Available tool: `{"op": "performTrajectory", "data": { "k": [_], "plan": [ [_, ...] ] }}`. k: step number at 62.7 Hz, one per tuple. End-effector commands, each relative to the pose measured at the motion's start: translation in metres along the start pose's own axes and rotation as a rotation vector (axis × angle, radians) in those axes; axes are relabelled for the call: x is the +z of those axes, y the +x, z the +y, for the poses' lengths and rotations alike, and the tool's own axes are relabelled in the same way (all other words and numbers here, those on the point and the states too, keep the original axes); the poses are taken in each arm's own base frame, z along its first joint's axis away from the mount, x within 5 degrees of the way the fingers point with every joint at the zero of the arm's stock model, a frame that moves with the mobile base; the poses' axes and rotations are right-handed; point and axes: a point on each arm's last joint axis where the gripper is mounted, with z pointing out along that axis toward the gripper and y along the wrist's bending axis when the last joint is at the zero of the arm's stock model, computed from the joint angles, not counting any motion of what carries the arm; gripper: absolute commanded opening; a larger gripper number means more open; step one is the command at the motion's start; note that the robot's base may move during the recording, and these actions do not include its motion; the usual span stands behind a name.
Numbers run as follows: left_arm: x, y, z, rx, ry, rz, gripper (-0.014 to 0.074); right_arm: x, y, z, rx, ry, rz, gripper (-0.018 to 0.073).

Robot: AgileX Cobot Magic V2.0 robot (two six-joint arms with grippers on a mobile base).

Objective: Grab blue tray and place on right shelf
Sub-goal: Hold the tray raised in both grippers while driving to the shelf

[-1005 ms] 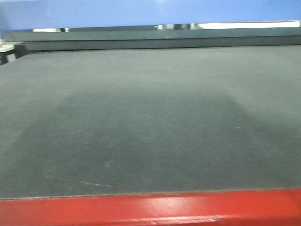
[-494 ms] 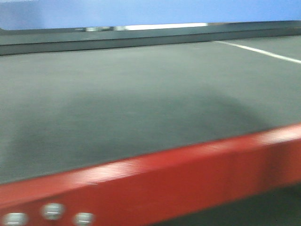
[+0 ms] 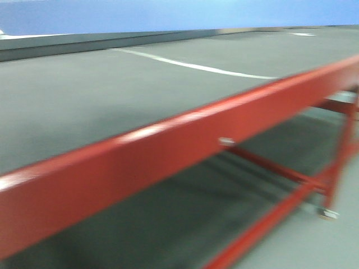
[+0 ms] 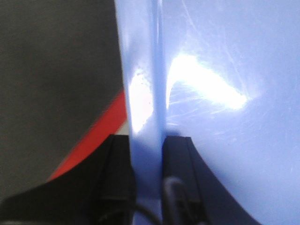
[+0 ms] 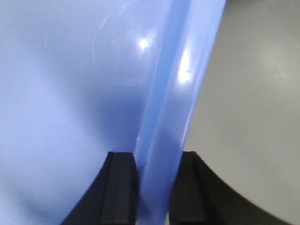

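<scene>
The blue tray fills both wrist views, light periwinkle and glossy. My left gripper is shut on the tray's left rim, one black finger on each side. My right gripper is shut on the tray's right rim in the same way. In the front view the tray's underside shows as a blue band along the top edge, held above the dark-matted table. The right shelf is out of view.
The table's red front edge runs diagonally across the front view, with red legs and braces below at the right. A white line marks the mat. Grey floor shows beside the tray in the right wrist view.
The front view has swung to the right: the table's red edge has gone from level along the bottom to a steep diagonal, and the table's legs and floor have come into sight.
</scene>
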Motion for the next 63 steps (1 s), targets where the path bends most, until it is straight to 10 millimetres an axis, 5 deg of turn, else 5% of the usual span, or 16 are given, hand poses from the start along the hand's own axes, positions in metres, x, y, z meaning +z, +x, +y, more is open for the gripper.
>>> {"op": "performTrajectory", "data": {
  "k": [1, 63],
  "plan": [
    [-0.0196, 0.0092, -0.001, 0.037, 0.0, 0.033, -0.0048, -0.0194, -0.0072, 0.0007, -0.034, -0.046, -0.121, 0.0056],
    [-0.0196, 0.0092, -0.001, 0.037, 0.0, 0.033, -0.0048, -0.0193, -0.0072, 0.0007, -0.034, -0.046, -0.121, 0.0056]
  ]
}}
